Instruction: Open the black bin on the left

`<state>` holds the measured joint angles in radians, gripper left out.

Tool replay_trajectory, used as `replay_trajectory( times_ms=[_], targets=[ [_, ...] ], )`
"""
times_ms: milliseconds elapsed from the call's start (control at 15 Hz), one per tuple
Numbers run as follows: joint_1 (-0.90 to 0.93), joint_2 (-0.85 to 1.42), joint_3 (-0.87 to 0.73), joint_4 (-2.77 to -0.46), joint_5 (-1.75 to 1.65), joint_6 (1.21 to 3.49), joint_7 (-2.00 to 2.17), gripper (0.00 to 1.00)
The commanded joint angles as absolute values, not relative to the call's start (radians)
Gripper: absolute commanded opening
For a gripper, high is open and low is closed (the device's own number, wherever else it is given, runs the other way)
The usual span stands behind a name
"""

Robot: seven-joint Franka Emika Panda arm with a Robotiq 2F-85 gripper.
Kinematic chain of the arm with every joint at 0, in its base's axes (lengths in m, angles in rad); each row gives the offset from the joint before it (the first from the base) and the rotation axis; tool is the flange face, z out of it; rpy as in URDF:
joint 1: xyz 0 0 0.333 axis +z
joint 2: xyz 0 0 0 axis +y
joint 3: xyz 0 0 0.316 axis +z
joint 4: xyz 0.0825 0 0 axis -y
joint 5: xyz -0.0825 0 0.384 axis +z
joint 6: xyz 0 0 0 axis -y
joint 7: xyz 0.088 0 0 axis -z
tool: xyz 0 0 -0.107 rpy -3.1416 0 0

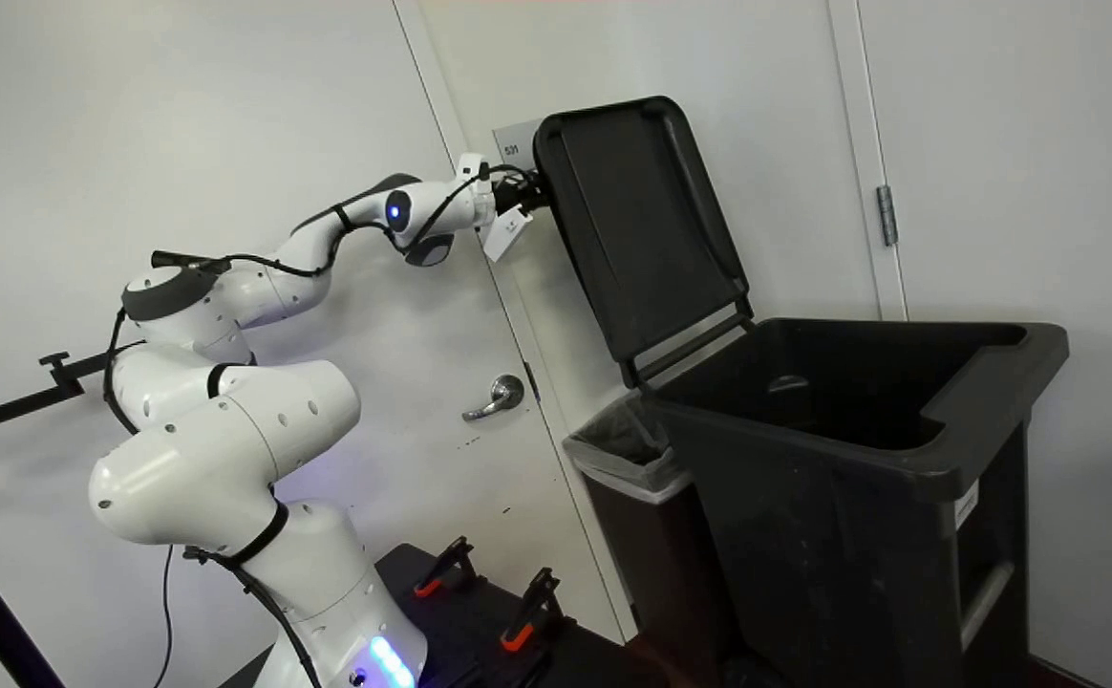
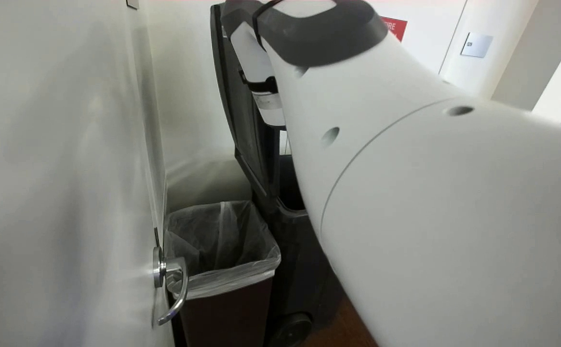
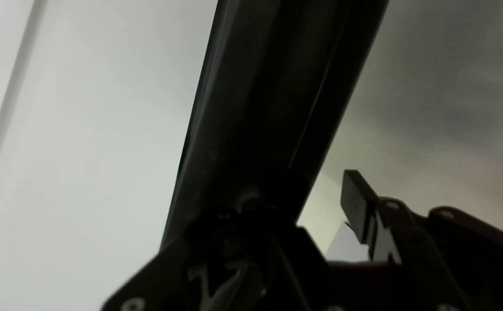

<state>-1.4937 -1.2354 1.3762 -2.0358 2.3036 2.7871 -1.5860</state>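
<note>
Black plastic, the bin stands with its lid raised at a steep tilt. By the lid's edge the gripper has its jaws well apart; whether one touches the lid, I cannot tell. Just beside the bin is a lined wastebasket, near a door.

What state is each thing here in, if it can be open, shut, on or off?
lid, raised, standing steeply
black bin, open; contents too dark to tell
claw, open, at the lid; contact too dark to tell
trash can, open-topped, lined with a clear bag
door with the handle, appears shut
base light, on, blue
</note>
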Motion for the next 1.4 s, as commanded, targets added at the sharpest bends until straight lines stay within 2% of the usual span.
replay_trajectory(
  times_ms=[0,67,133,267,867,1333],
  targets=[
    [-1.525,-1.24,1.396,-2.034,2.312,2.743,-1.615,0.08],
    [-1.521,-1.241,1.397,-2.037,2.31,2.742,-1.616,0.01],
    [-1.516,-1.244,1.399,-2.039,2.308,2.741,-1.617,0.0],
    [-1.506,-1.247,1.405,-2.041,2.308,2.738,-1.617,0.03],
    [-1.48,-1.261,1.429,-2.046,2.301,2.733,-1.625,0.03],
    [-1.429,-1.239,1.424,-2.094,2.272,2.597,-1.657,0.03]
  ],
)
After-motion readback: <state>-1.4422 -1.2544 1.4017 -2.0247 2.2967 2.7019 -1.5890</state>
